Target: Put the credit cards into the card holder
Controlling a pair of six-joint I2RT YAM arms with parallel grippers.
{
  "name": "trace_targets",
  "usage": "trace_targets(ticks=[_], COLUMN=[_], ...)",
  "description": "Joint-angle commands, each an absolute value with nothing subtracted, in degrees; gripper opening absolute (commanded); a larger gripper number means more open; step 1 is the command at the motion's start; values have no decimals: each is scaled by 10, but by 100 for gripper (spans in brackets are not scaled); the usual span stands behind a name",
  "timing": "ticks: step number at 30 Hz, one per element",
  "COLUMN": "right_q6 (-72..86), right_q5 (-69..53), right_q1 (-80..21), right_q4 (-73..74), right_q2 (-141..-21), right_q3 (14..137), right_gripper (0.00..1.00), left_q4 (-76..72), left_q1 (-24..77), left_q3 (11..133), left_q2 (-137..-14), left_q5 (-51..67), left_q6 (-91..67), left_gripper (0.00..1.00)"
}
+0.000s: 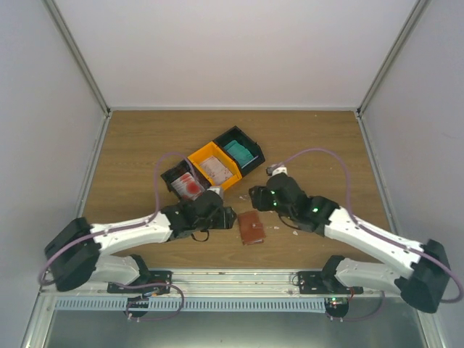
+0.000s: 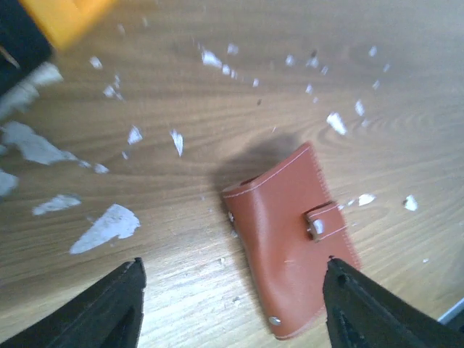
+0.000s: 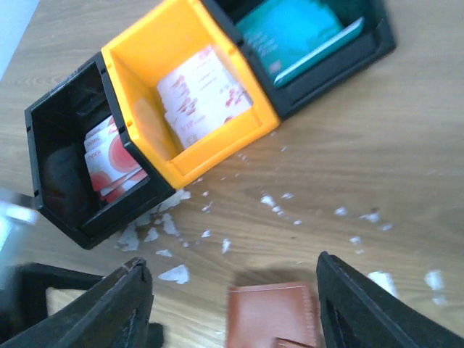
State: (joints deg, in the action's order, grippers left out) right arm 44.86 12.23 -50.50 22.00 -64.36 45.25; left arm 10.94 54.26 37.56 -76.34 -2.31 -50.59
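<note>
The card holder [image 2: 290,239] is lying flat on the wooden table [image 1: 130,145], close to the bins. It is looking shut, with its little strap going over the edge. The left pincer [image 2: 233,290] is hanging right beside it. Its two fingers are standing wide apart and are holding nothing. The right pincer [image 3: 232,290] is hanging between the holder and the bins. Its fingers are standing wide apart too, with nothing in them.

The credit cards are sitting in three bins. The teal cards [image 3: 290,32] are lying in the far black bin [image 3: 333,76]. The pale cards [image 3: 203,98] are lying in the orange bin [image 3: 217,152]. The white cards with red round marks [image 3: 109,163] are lying in the other black bin [image 3: 51,167]. I am not seeing any card in the holder. Little white scraps [image 2: 105,225] are lying all over the wood.

Here is what I think could go wrong. The holder seems to be shut, so a card pushed at it would just be sliding off. The holder is light and flat, so one finger touching it first could be shoving it away. The cards are thin and stacked, so a pincer could be picking up two, or none. The bin walls are tall, so a finger could be knocking a bin sideways. The two pincers are close together, so they could be bumping each other.
</note>
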Motion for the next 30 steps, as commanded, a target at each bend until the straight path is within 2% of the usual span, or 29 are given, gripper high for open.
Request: trace_targets(ticks=[1,4,5,6,11,19,30], right_q6=[419,403,398,395,376,359,371], right_q5=[225,272,286,304,335,398,440], right_q1=[-501,-501,-501,-501,-501,-501,-501], right_q4=[350,390,403,419,480,522,580], right_q2=[-555,-493,-477,-463,-415,-369,-328], right_q3=[484,503,512,521,576,653,694], right_gripper=[71,85,95,99,100,100,100], left_q4=[168,203,217,232,304,441,470], left_q1=[539,539,539,539,539,539,539], left_q3=[381,387,393,403,470,591,643], left_q2=[-656,-570,-542,-518,-412,-310,-209], left_q5=[-119,-162,-175,-185,-237,-350,-362], left_q6=[-485,-461,-453,-445,-420,-356,-277], left_gripper=[77,93,98,99,99,99,99])
